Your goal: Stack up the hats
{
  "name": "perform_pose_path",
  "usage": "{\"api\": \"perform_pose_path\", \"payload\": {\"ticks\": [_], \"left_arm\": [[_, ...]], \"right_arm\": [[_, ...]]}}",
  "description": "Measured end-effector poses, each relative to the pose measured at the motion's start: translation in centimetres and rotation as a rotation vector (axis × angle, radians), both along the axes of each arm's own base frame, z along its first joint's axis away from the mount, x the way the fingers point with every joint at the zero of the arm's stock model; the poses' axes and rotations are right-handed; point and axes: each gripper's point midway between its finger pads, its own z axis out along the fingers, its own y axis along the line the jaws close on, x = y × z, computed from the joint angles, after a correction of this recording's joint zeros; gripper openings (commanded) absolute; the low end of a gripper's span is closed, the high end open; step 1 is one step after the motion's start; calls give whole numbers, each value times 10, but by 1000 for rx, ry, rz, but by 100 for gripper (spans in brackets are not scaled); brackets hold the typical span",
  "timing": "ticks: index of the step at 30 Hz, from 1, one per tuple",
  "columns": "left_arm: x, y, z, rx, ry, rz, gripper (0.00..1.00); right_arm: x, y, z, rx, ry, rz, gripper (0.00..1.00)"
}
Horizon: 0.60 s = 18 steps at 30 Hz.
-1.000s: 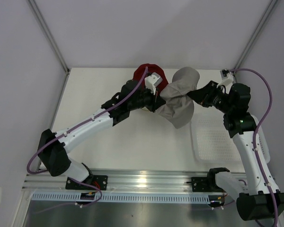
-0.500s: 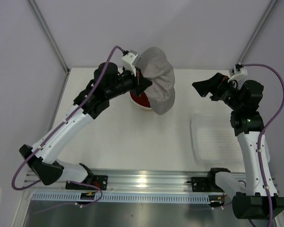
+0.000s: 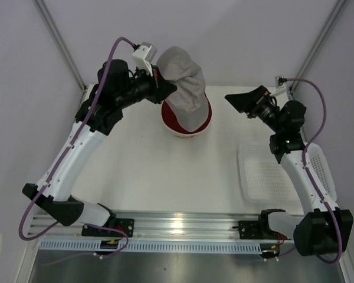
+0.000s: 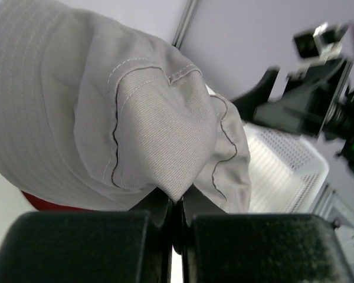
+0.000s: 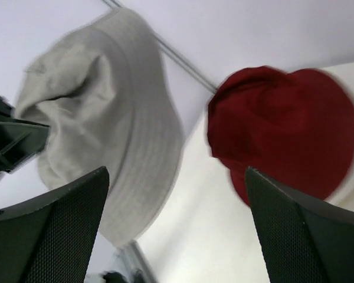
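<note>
Grey fabric bucket hat [image 3: 186, 88] is held high above the dark red fabric bucket hat [image 3: 169, 118], which rests on the table at the far side. One fold of its brim is pinched by the clenched fingers of the left gripper [image 4: 177, 224]. The right gripper [image 3: 233, 99] is spread wide, nothing grasped, well apart to the right. Because only one fold is gripped, the crown hangs crumpled and lopsided. If released so, it could be draped askew or slide off the red hat.

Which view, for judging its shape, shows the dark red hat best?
Right wrist: the dark red hat shows nearly whole, unobstructed. Top external has the grey hat hiding most of it; left wrist catches only a sliver.
</note>
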Motion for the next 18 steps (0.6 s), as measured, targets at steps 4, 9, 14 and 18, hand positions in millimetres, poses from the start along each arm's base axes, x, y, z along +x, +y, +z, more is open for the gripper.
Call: {"api": "perform_pose_path", "payload": {"ticks": [4, 9, 14, 18], "left_arm": [[18, -9, -3, -93, 84, 59, 1], [35, -16, -10, -209, 176, 129, 1], [42, -20, -11, -302, 224, 161, 1], [46, -22, -22, -323, 247, 175, 1]], "right_arm": [[-7, 34, -22, 155, 84, 55, 99], [-5, 70, -32, 270, 147, 113, 99], [-2, 85, -18, 385, 133, 152, 82], [3, 86, -11, 440, 122, 153, 37]]}}
